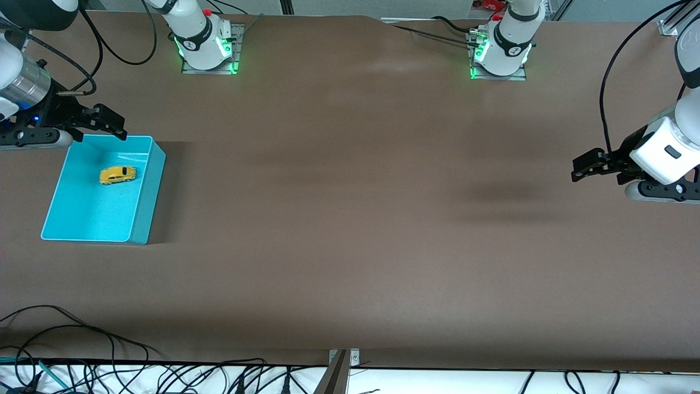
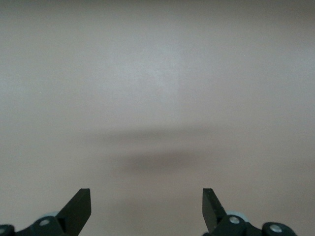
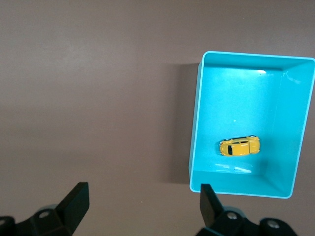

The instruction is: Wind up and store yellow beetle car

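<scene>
The yellow beetle car (image 1: 117, 175) lies on its wheels inside a teal bin (image 1: 156, 183) at the right arm's end of the table. The right wrist view also shows the car (image 3: 239, 146) on the floor of the bin (image 3: 195, 123). My right gripper (image 1: 104, 127) hangs open and empty in the air by the bin's corner farthest from the front camera; in its own view the right gripper (image 3: 143, 199) is over bare table. My left gripper (image 1: 581, 168) waits open and empty over the table at the left arm's end, and the left gripper (image 2: 146, 204) has nothing between its fingers.
A brown table mat (image 1: 350, 219) covers the whole surface. The two arm bases (image 1: 205, 41) (image 1: 500, 49) stand along the edge farthest from the front camera. Loose cables (image 1: 109, 372) lie along the table's edge nearest that camera.
</scene>
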